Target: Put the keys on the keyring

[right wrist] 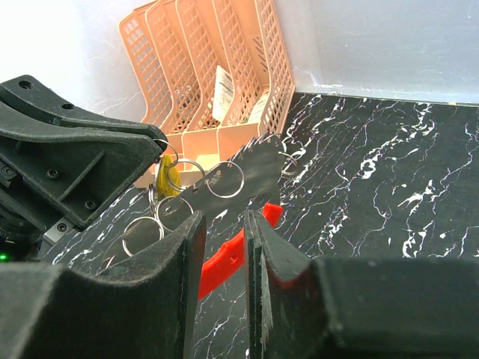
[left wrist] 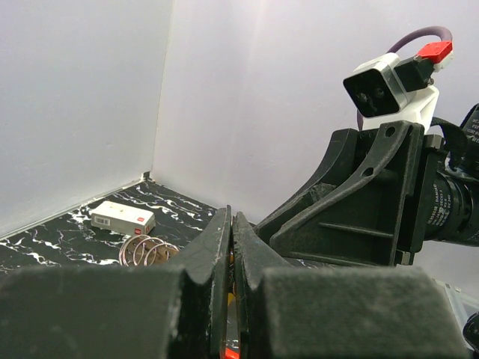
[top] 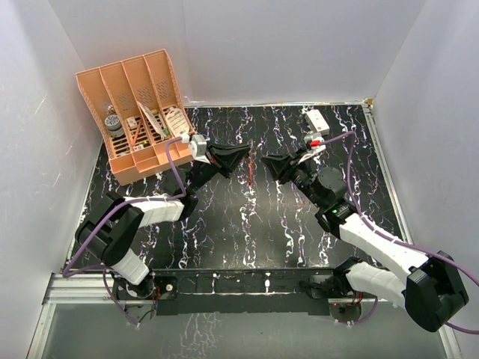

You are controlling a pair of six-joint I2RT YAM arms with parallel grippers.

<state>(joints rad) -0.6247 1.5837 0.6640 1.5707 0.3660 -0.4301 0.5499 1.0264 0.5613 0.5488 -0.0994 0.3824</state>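
Now the left gripper (left wrist: 232, 224), clamped on the thin silvery wire rings, holds them just beyond the tips of the part-open, empty right gripper (right wrist: 224, 221).

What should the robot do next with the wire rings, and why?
Probably move the open right fingers to the wire rings at the left fingertips and close on them. The right fingers are part open and grip nothing yet, the left fingers pinch the wire rings, and the right fingertips sit right by those rings.
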